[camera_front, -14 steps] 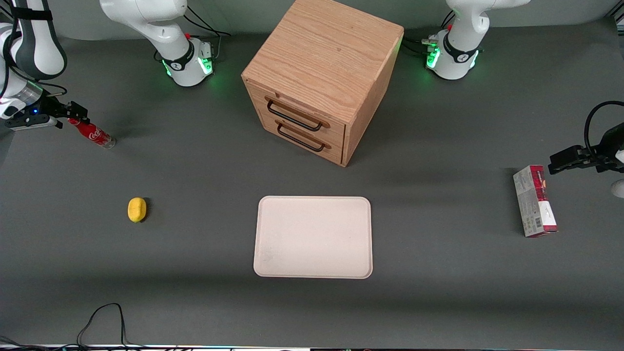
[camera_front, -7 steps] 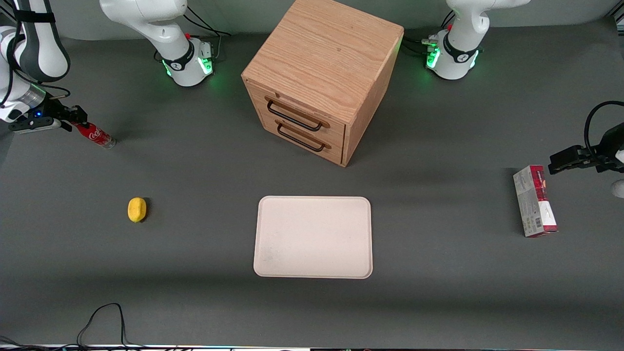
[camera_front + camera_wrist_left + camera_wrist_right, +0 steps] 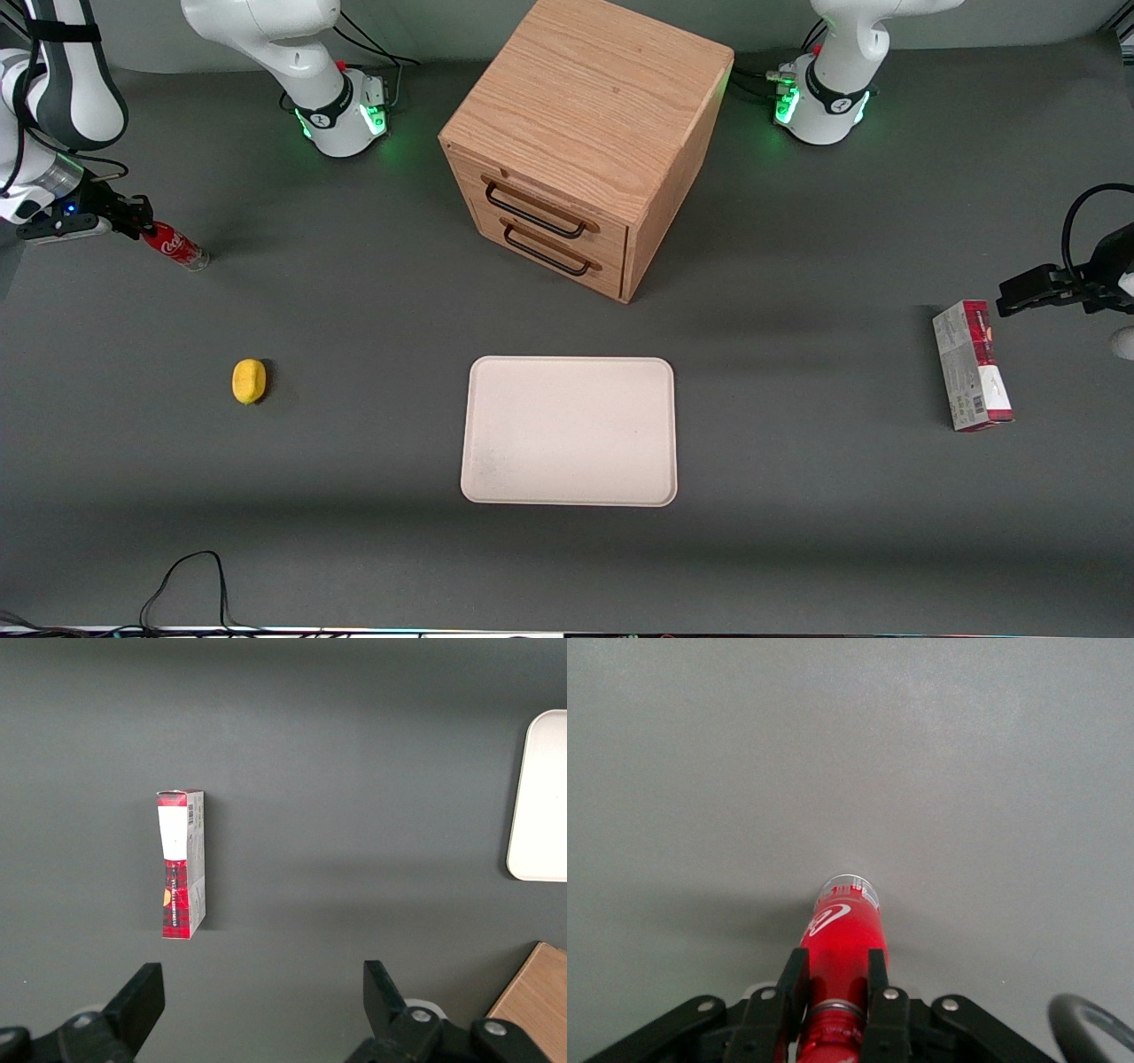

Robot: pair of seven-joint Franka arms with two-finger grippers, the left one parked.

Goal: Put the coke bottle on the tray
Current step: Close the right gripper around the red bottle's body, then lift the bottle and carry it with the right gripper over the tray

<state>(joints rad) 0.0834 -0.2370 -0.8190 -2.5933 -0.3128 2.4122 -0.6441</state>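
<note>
- Right wrist view: the bottle's [image 3: 840, 967] cap end is hidden between the gripper's [image 3: 835, 988] fingers [image 3: 790, 985], which are closed on its neck.
- Its clear base sticks out past the fingertips, on the table [image 3: 850, 762].
- Front view: bottle [image 3: 175, 246] and gripper [image 3: 140, 221] sit at the working arm's end, well apart from the tray [image 3: 569, 431].

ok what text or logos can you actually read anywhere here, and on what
"Coca" in white script, partly readable: on the coke bottle, which the end effector grips at the neck, toward the working arm's end of the table.
Small print and a barcode, too small to read: on the red-and-grey carton.
No text: tray, wooden cabinet, yellow lump.
</note>
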